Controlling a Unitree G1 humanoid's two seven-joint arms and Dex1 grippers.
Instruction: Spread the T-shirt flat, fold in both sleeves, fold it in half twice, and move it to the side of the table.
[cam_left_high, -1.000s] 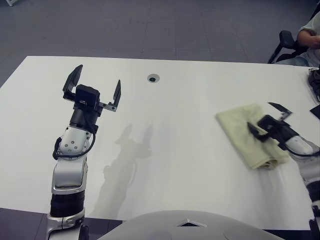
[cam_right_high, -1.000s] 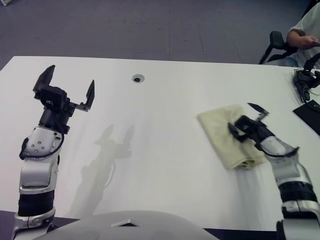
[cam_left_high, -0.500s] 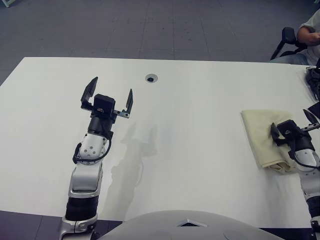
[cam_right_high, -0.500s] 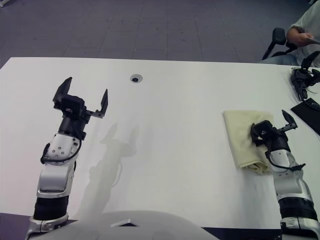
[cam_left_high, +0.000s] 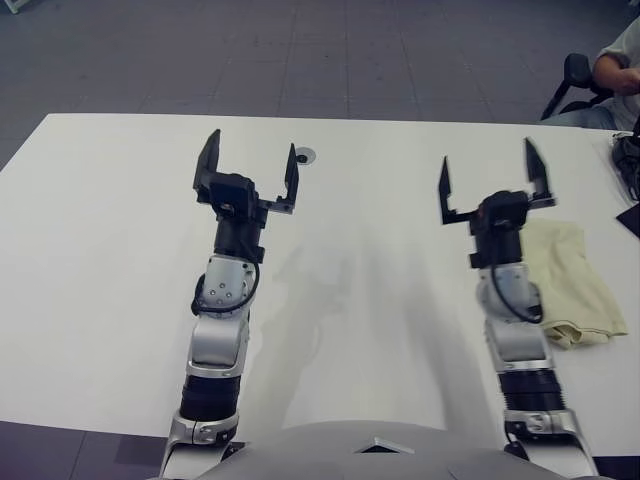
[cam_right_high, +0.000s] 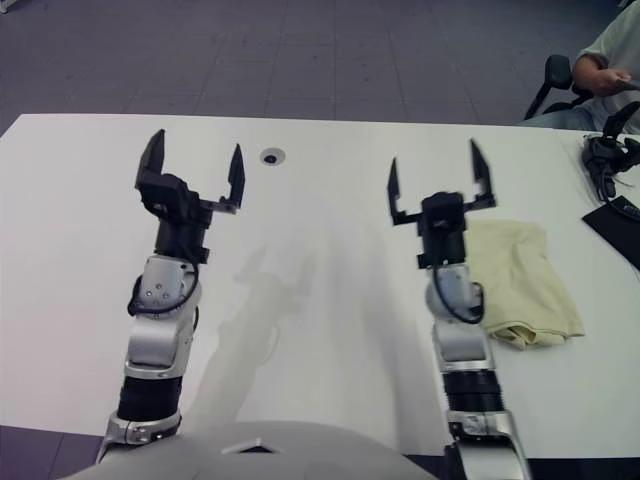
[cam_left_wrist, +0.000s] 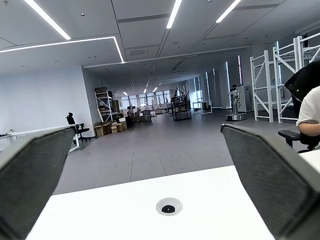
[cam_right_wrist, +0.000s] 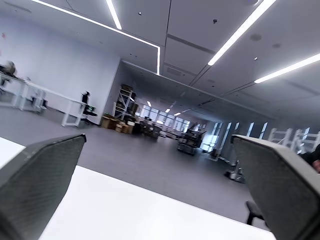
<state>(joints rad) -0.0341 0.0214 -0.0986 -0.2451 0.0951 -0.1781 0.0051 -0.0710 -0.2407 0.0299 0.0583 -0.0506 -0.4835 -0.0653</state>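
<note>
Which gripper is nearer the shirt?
Right. The right gripper is raised and open, just beside the shirt's left edge, holding nothing. The left gripper, also open, is well off to the shirt's left, past the table's middle.

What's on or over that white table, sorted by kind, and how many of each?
Black two-fingered grippers, the left gripper and the right gripper: 2
Folded pale yellow cloth T-shirt: 1
Round grey cable port: 1
Things at the right edge, a tangled black item and a flat black item: 2
Total: 6
</note>
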